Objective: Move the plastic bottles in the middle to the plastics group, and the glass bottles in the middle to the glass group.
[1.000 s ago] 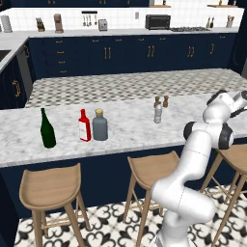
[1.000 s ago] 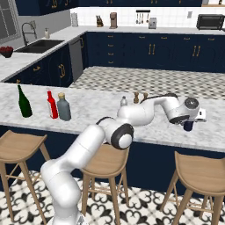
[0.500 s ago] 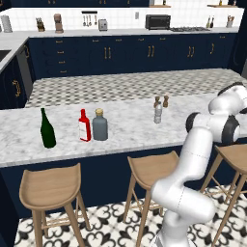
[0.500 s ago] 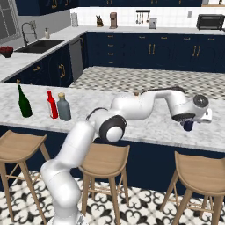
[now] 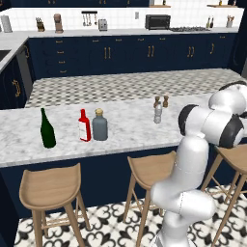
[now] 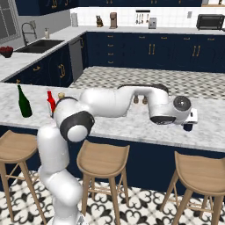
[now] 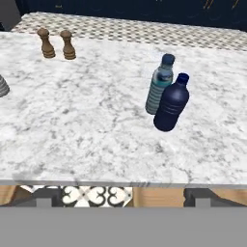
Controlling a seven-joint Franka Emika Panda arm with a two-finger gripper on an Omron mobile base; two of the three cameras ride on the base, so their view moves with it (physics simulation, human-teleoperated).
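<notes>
The navy plastic bottle [image 7: 171, 103] stands upright on the marble counter [image 7: 87, 125], touching the slim grey-blue bottle [image 7: 159, 86] of the plastics group just behind it. My gripper [image 7: 123, 195] is open and empty, drawn back over the counter's near edge, a short way from both. In the right base view the hand [image 6: 190, 119] hovers just above the navy bottle [image 6: 188, 128]. The clear slim plastic bottle [image 5: 157, 113] stands mid-counter. The squat grey glass bottle [image 5: 100, 125] sits right beside the red flat bottle [image 5: 84, 126], with the green wine bottle [image 5: 47, 129] farther left.
Two brown-topped shakers [image 7: 47, 43] [image 7: 67, 45] stand behind the clear bottle. Wooden stools [image 5: 50, 188] [image 6: 103, 160] line the counter's front below the edge. My own arm [image 6: 123, 102] stretches low across the counter between the two bottle groups.
The arm's elbow has swung and the hand has pulled slightly away from the navy bottle, which stays standing. The jaws stay open. No other bottle has moved.
</notes>
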